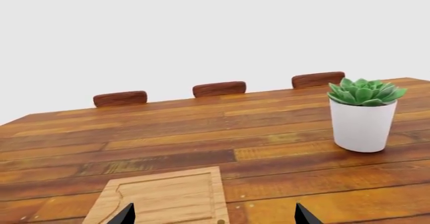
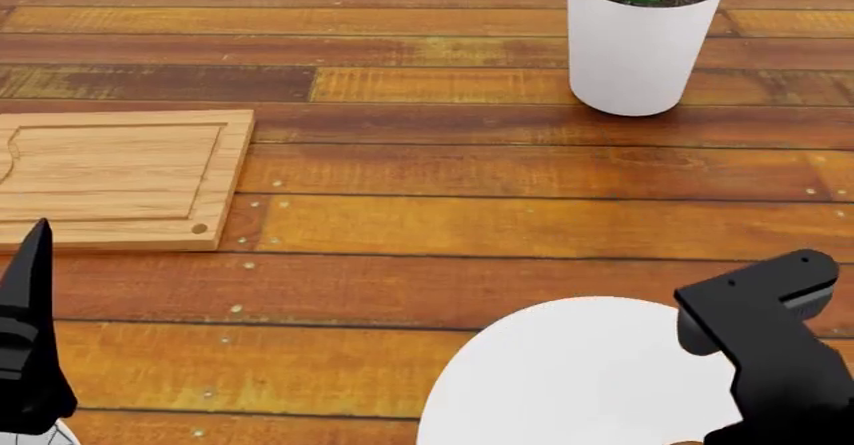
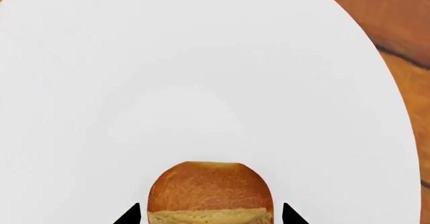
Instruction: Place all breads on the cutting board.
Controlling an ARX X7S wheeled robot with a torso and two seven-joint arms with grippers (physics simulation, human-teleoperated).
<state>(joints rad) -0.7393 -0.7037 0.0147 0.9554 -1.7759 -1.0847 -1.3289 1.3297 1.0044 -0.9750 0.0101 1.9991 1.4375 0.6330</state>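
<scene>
A round brown bread roll sits on a white plate. My right gripper is open, its two dark fingertips on either side of the roll with a small gap on each side. In the head view the roll is hidden behind my right arm above the plate. The light tan cutting board lies at the left; it also shows in the left wrist view. My left gripper is open and empty, above the board's near corner and the tabletop.
A white pot with a green succulent stands at the back right, also in the left wrist view. Three chair backs line the table's far edge. The tabletop is dark orange-brown planks.
</scene>
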